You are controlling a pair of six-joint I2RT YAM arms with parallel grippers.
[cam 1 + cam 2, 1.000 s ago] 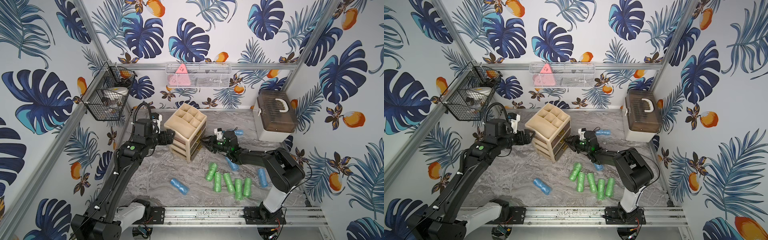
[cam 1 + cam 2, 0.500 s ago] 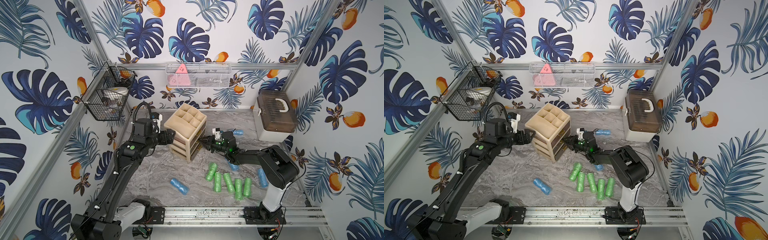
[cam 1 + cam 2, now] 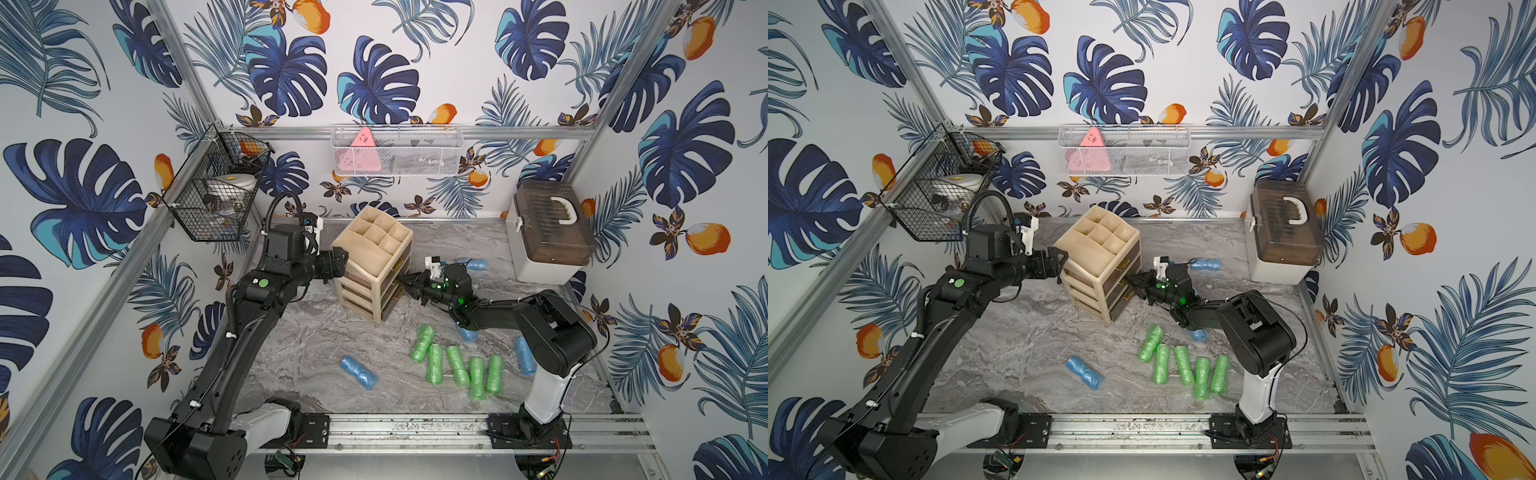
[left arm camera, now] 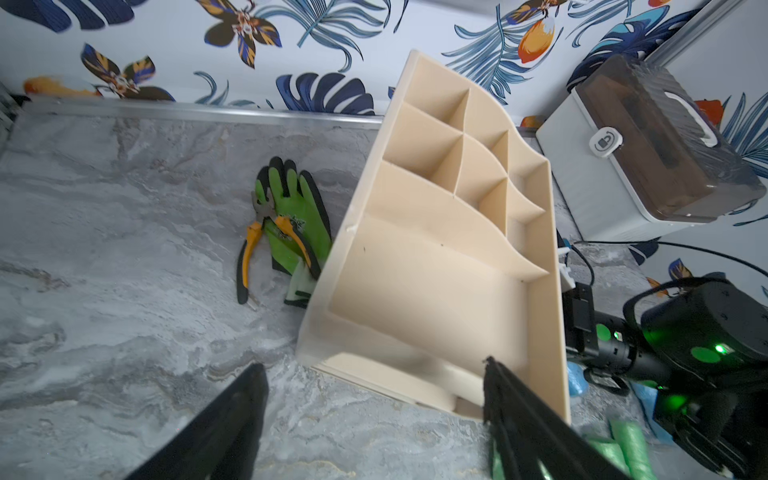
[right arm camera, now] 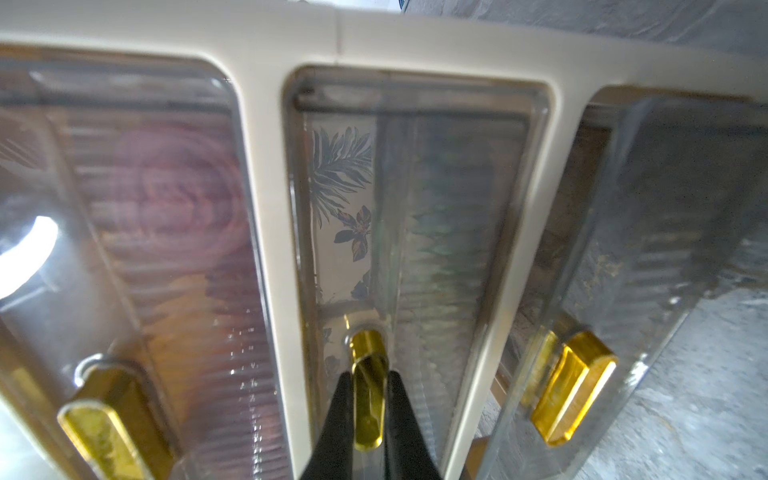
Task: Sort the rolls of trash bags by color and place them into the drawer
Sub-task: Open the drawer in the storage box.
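Gold drawer handle (image 5: 365, 349) tight in the right tool (image 5: 368, 375) — left tool (image 4: 372, 363) wide at the beige organiser (image 4: 436, 270).

Even, diffuse overhead light is filling both top views, and the arms are throwing only faint, soft shadows on the table (image 3: 316, 332). In the left wrist view the near fingers (image 4: 224, 428) are blurring, and wide-angle stretch is pulling at the edges. In the right wrist view a white glare patch is burning out on a drawer front (image 5: 124, 249), the handle (image 5: 368, 374) is glinting, and reflections are veiling the clear panels.
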